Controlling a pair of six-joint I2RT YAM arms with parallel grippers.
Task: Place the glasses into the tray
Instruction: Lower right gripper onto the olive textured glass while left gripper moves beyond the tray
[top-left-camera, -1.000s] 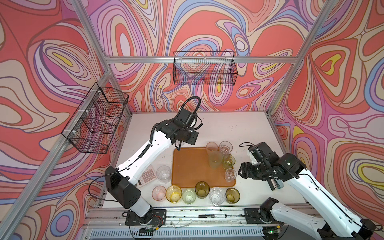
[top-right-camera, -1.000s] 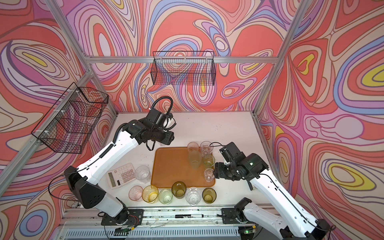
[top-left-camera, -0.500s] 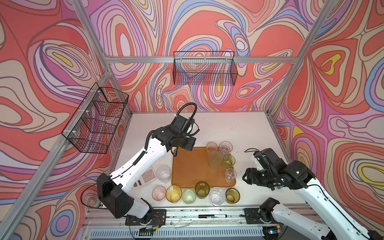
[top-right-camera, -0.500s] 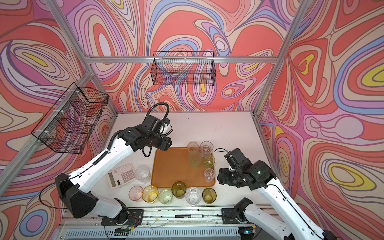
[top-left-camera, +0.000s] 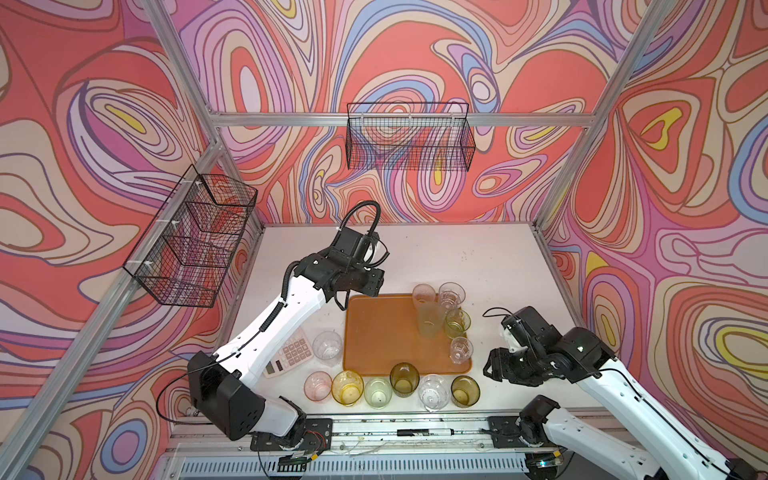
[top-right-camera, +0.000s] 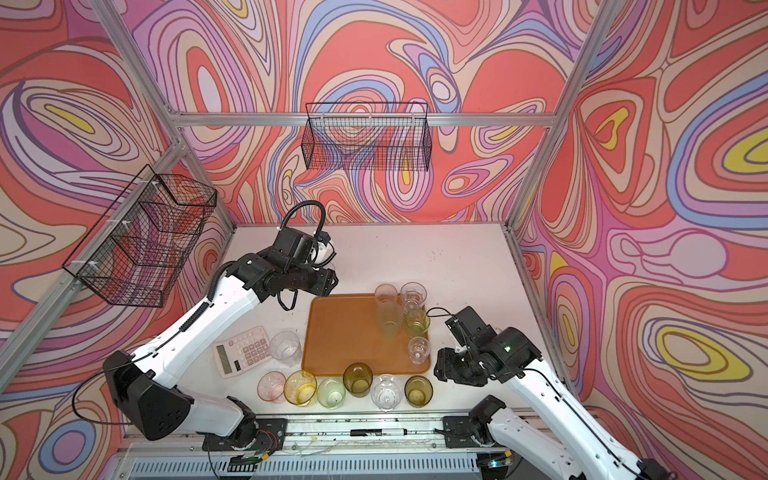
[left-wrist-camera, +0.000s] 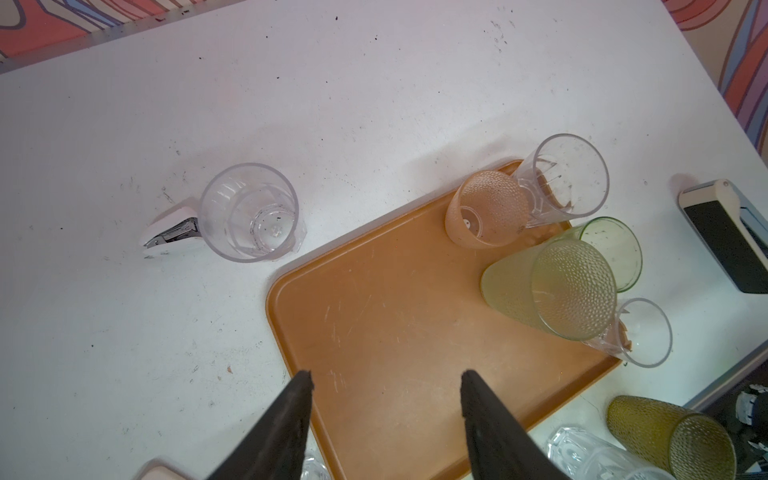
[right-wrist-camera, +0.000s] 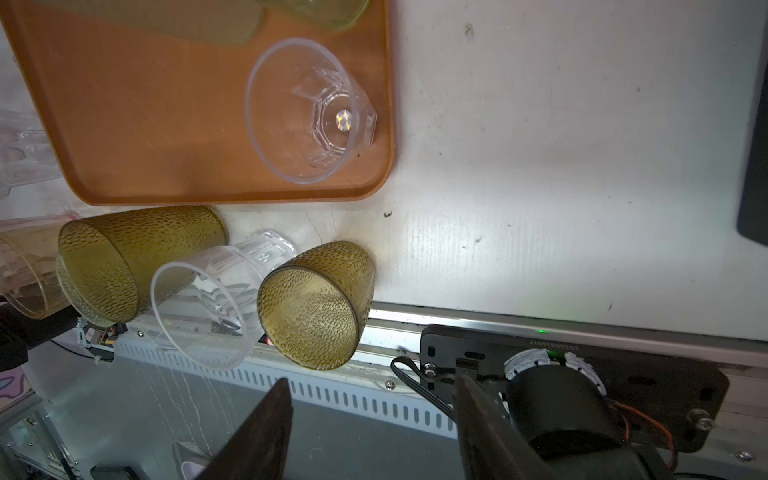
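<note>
The left arm (top-left-camera: 266, 332) and right arm (top-left-camera: 623, 395) share white link shells, black joint housings and looping black cables.

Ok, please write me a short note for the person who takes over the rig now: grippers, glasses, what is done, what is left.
Left gripper: open, empty, over the tray's far left corner.
Right gripper: open, empty, just off the tray's front right corner.
Done: five glasses stand on the tray, along its right side.
Left: front row of six on the table, a clear glass left of the tray, another clear glass beside the stapler.
</note>
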